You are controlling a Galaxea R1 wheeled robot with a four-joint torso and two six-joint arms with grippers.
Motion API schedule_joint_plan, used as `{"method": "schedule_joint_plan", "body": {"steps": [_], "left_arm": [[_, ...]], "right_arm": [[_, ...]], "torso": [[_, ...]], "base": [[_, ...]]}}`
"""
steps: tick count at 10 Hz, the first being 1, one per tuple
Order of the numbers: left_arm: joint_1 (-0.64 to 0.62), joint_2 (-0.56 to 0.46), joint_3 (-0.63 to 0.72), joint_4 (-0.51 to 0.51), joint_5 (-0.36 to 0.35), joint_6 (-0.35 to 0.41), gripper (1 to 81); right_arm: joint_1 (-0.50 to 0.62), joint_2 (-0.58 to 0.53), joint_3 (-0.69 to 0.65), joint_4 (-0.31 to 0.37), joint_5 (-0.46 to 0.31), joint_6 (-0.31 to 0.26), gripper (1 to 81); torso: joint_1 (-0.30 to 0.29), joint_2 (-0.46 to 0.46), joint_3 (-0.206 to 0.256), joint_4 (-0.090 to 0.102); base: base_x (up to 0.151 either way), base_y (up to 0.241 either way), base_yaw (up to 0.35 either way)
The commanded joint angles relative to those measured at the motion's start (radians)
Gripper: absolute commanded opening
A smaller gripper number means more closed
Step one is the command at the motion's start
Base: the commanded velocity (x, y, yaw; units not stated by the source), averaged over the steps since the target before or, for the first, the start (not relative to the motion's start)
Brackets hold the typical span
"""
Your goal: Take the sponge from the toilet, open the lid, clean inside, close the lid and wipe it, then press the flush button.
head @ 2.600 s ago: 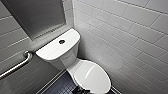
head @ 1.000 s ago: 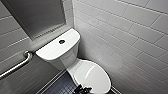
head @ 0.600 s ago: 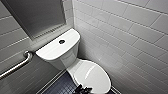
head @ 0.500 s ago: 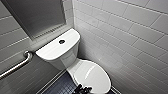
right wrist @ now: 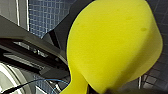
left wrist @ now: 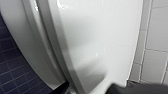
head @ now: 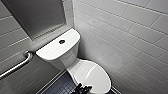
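Observation:
The white toilet (head: 65,58) stands in the corner, and the dark flush button (head: 62,41) sits in its tank cover. The oval lid (head: 94,75) lies shut over the bowl. At the lid's near edge a dark gripper (head: 83,88) reaches in. The left wrist view looks closely along the lid's rim (left wrist: 100,45), with the dark fingers (left wrist: 65,87) spread at either side of that edge, open and holding nothing. In the right wrist view my right gripper (right wrist: 100,90) is shut on the end of the bright yellow sponge (right wrist: 112,45), held over the dark floor tiles.
A metal grab bar (head: 17,65) runs along the left wall. White tiled wall (head: 130,37) stands close on the toilet's right. A grey panel (head: 37,15) hangs above the tank. Dark blue floor tiles (head: 61,86) lie left of the bowl.

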Motion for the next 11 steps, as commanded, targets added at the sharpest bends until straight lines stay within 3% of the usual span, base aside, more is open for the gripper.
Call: {"method": "schedule_joint_plan", "body": {"steps": [1,5,9,11], "left_arm": [[-0.100,0.061,-0.045,0.014,0.008,0.011,81.1],[-0.054,0.064,-0.060,0.014,-0.001,0.009,81.1],[-0.054,-0.005,0.083,0.020,-0.136,-0.012,81.1],[-0.054,0.009,0.058,0.023,-0.139,-0.012,81.1]], "right_arm": [[-0.027,-0.039,0.031,-0.016,-0.062,0.001,1.0],[-0.026,-0.041,0.031,-0.016,-0.062,0.003,1.0],[-0.031,-0.036,0.028,-0.016,-0.051,0.003,1.0],[-0.028,-0.038,0.032,-0.016,-0.045,0.003,1.0]], "torso": [[0.000,0.000,0.000,0.000],[0.000,0.000,0.000,0.000],[0.000,0.000,0.000,0.000],[0.000,0.000,0.000,0.000]], "base": [[0.000,0.000,0.000],[0.000,0.000,0.000],[0.000,0.000,0.000],[0.000,0.000,0.000]]}}
